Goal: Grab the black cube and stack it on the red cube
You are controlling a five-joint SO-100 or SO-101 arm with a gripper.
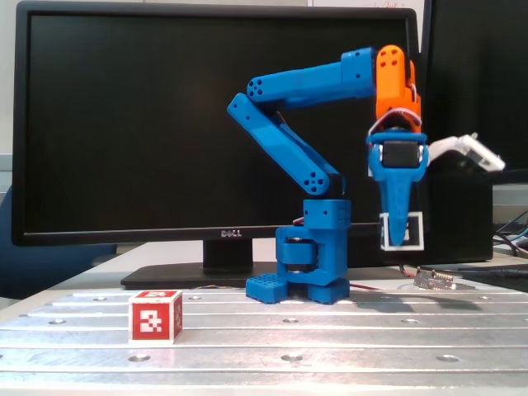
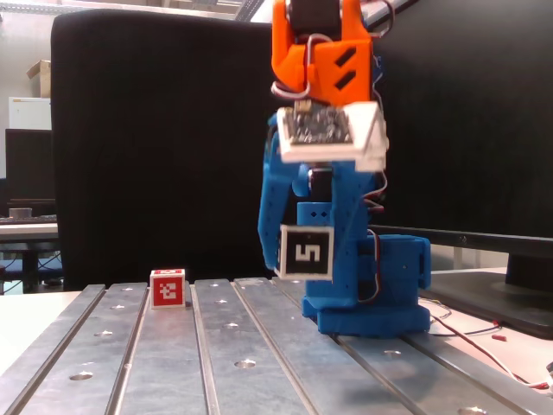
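The black cube, white-edged with a white "5", hangs in the air between my blue fingers, lifted above the metal table. In a fixed view it shows partly behind one finger. My gripper points straight down and is shut on it; it also shows in the other fixed view. The red cube with a white pixel pattern sits on the metal table at the front left, far to the left of the gripper. In the other fixed view the red cube sits at the far left of the table.
The blue arm base stands on the grooved aluminium table. A black Dell monitor stands behind it. A small metal part with wires lies at the right. A second monitor's stand is at the right.
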